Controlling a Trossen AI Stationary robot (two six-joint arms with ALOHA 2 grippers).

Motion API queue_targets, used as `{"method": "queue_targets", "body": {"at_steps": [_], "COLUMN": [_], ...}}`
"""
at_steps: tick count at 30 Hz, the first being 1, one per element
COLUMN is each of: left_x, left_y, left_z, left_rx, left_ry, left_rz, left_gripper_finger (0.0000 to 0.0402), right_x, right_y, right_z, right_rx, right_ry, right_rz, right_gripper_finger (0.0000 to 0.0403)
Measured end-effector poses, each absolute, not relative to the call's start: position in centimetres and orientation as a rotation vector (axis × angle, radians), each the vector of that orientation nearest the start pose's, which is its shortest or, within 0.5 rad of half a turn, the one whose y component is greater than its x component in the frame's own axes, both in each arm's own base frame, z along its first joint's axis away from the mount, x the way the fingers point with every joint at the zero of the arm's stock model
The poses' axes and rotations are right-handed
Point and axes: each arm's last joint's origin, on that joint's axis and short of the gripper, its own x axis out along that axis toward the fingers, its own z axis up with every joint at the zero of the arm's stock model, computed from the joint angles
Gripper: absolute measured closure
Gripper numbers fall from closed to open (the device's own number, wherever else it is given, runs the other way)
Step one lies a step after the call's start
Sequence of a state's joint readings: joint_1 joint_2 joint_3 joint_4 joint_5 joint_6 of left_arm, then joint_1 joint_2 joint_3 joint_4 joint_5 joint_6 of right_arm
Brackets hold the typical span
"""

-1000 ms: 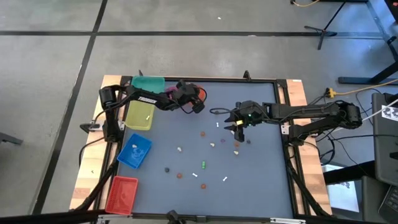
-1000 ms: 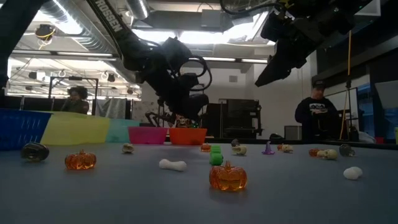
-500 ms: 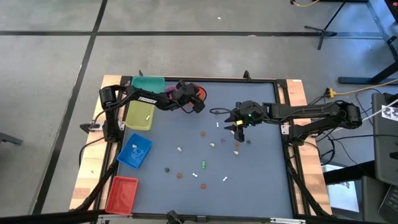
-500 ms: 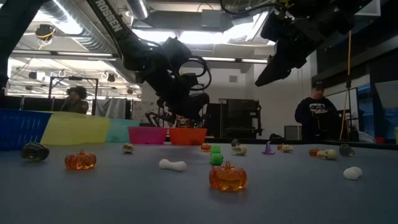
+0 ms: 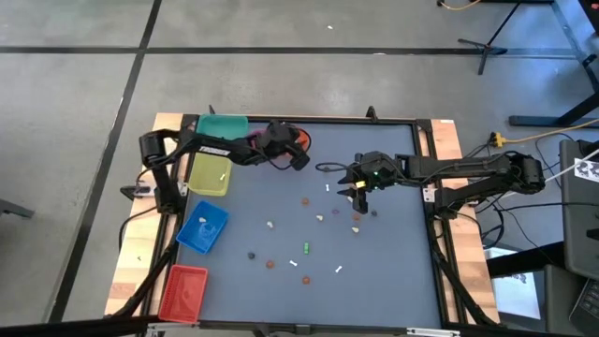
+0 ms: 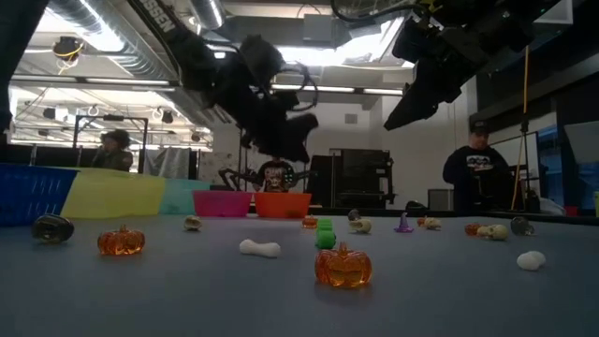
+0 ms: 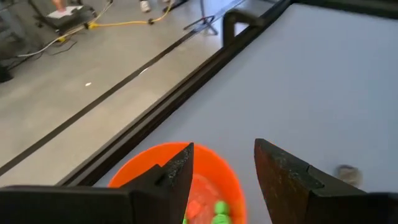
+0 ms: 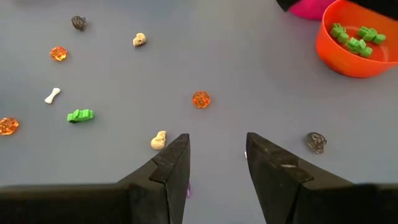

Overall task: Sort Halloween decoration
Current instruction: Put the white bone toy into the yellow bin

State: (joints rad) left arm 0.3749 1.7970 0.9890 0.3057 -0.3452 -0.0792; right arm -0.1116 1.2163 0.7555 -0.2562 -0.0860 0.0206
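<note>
sorting in progress. containers sit along the left and far edge of the table [image 5: 393,281], within the left arm's reach: a red bin [image 5: 182,292], blue bin [image 5: 203,227], yellow bin [image 5: 210,173] and teal bin [image 5: 223,124] down the left side, then a pink bowl [image 8: 311,7] and an orange bowl [image 8: 357,38] at the far edge. the layout looks meant to give each colour its own container; the orange bowl holds green pieces [image 8: 354,41], so bowl colour does not match content colour here. the loose trinkets are scattered over the middle of the mat, well apart from the bins: an orange pumpkin [image 8: 201,99], a pale skull [image 8: 159,140], a second skull [image 8: 140,40], a white bone [image 8: 53,95], a green piece [image 8: 81,115], two more orange pumpkins [image 8: 58,53] and dark pieces [image 8: 316,142]. the low view shows the same spread, with a pumpkin [image 6: 343,266] nearest the camera. left gripper [image 7: 222,168] hangs raised above the orange bowl [image 7: 211,186], fingers parted with nothing between them; judged as a drop-off position, since the bowl lies directly below the gap. right gripper [image 8: 216,155] hovers over the middle scatter, fingers apart and empty, touching nothing; the pale skull lies just beside one fingertip and the orange pumpkin just ahead of the gap, so either could be the next pick. both are tiny against the fingers, so the close will need careful centring. much of the decoration is unsorted.
</note>
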Motion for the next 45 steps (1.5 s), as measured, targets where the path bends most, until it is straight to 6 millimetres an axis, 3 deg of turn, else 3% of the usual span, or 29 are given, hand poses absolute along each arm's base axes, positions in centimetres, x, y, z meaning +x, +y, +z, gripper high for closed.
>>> {"method": "queue_targets", "body": {"at_steps": [9,17,30,38,45], "left_x": [34.4,34.9,35.8,35.4,34.6], "left_y": [11.7,8.6,1.0,-5.1,-9.9], "left_z": [21.3,22.4,22.1,21.7,19.8], "left_rx": [-0.095,-0.09,-0.133,-0.089,-0.023], "left_ry": [0.435,0.41,0.455,0.494,0.589], "left_rz": [0.537,0.396,-0.144,-0.292,-0.333], "left_gripper_finger": [0.0248,0.0248,0.0248,0.0248,0.0248], "right_x": [24.6,24.6,24.6,24.6,24.6], "right_y": [-2.5,-2.5,-2.5,-2.5,-2.5], "right_z": [23.2,23.2,23.2,23.2,23.2], "right_rx": [0.09,0.09,0.09,0.091,0.091], "right_ry": [0.713,0.713,0.713,0.713,0.713], "right_rz": [-0.032,-0.032,-0.032,-0.032,-0.031], "right_gripper_finger": [0.0246,0.0246,0.0246,0.0246,0.0246]}}
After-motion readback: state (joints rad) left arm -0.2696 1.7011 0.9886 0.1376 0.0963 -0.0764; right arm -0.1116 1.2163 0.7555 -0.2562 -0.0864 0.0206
